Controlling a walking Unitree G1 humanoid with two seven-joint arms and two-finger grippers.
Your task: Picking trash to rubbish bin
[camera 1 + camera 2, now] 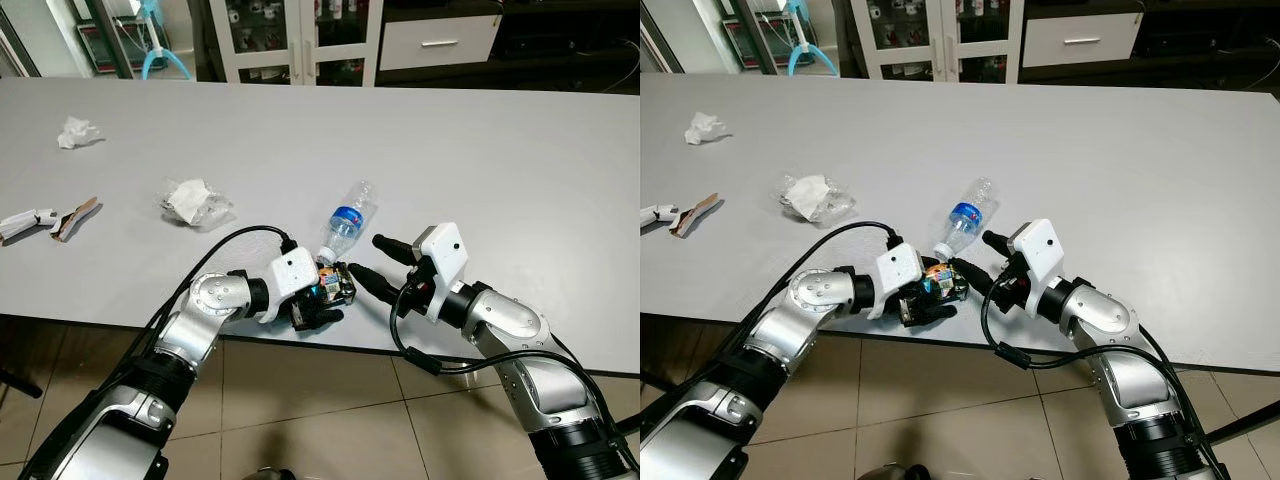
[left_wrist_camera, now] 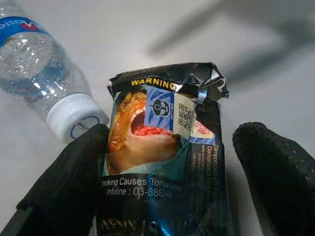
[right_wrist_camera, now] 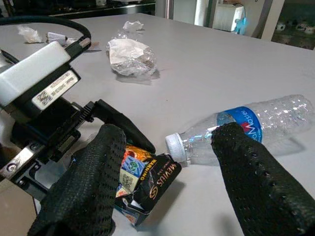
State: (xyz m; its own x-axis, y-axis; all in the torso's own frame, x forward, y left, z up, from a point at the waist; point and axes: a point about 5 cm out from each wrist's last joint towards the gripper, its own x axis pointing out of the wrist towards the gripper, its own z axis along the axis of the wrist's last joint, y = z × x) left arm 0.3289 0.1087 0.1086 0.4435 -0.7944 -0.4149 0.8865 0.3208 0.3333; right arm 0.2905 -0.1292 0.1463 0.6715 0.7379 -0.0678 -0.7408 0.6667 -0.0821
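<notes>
1. Grey table (image 1: 520, 160), trash scattered on top.
2. Right gripper (image 1: 375, 265) spread wide, holding nothing, beside bottle cap.
3. Plastic bottle (image 1: 346, 226) lying flat, capped, looks empty.
4. Left gripper (image 1: 322, 300) at near table edge, open around crushed cigarette pack (image 2: 167, 162).

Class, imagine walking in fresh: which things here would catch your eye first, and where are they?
At the near table edge, the left gripper is open around a crumpled cigarette pack with a graphic warning label. A plastic water bottle lies on its side just beyond it, and the open right gripper points toward both.
</notes>
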